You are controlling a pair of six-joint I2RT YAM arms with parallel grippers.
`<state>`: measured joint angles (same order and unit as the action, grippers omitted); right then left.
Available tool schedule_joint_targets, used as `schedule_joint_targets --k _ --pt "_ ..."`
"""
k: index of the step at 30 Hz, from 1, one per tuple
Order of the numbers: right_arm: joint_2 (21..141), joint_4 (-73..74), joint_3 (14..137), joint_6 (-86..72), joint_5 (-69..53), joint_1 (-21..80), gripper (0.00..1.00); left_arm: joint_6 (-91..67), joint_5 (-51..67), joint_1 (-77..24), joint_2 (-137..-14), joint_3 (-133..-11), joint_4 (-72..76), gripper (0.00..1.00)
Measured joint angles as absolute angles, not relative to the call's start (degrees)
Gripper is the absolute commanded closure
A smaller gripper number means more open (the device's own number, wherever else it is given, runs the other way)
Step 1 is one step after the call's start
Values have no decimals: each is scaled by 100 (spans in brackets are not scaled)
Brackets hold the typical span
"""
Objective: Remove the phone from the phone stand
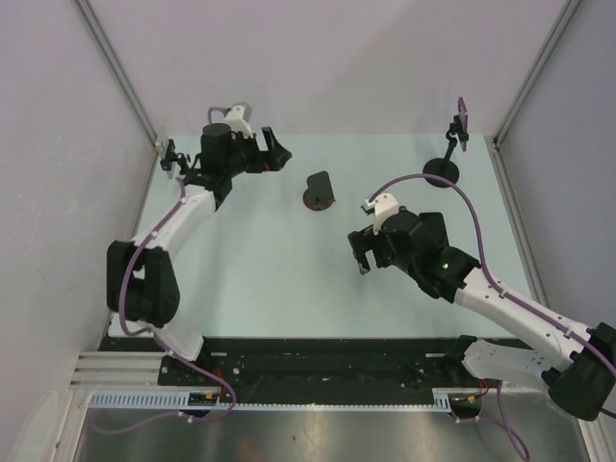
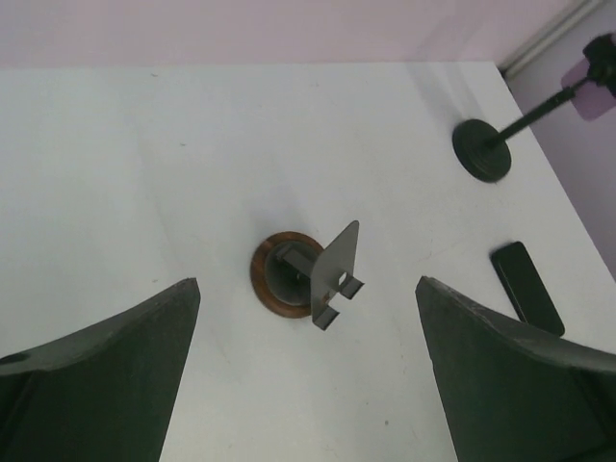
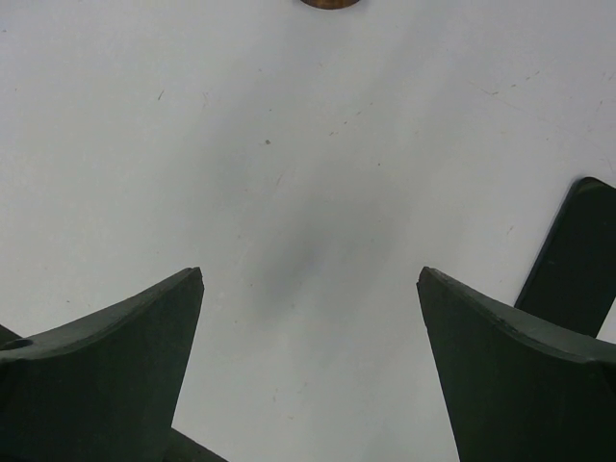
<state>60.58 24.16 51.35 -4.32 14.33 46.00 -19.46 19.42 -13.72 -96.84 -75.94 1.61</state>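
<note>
The phone stand [image 2: 306, 276] has a round brown base and a tilted grey plate with nothing resting on it; it also stands mid-table in the top view [image 1: 319, 191]. The black phone [image 2: 526, 288] lies flat on the table to the stand's right, and its end shows in the right wrist view [image 3: 576, 252] behind my right finger. My left gripper [image 2: 307, 282] is open and empty, held back from the stand [image 1: 279, 154]. My right gripper [image 3: 310, 274] hangs open over bare table [image 1: 362, 255], beside the phone. The top view shows only part of the phone.
A black round-based stand [image 1: 444, 173] with a purple clip on top [image 1: 463, 115] stands at the back right, also in the left wrist view [image 2: 482, 149]. Walls close the table on three sides.
</note>
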Motion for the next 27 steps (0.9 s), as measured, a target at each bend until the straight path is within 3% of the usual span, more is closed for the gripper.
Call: schedule_joint_targets --k 11,18,27 --pt "6180 2147 5133 -163 1216 4530 0 -1531 397 180 -7979 -7609 -1004 0" --pt "6292 1931 5133 -121 1000 4497 0 -1413 250 1540 -8055 -7710 -1525 0" --pt "6316 1876 5133 -104 958 4497 1 -928 672 1664 -9091 -8831 -1691 7"
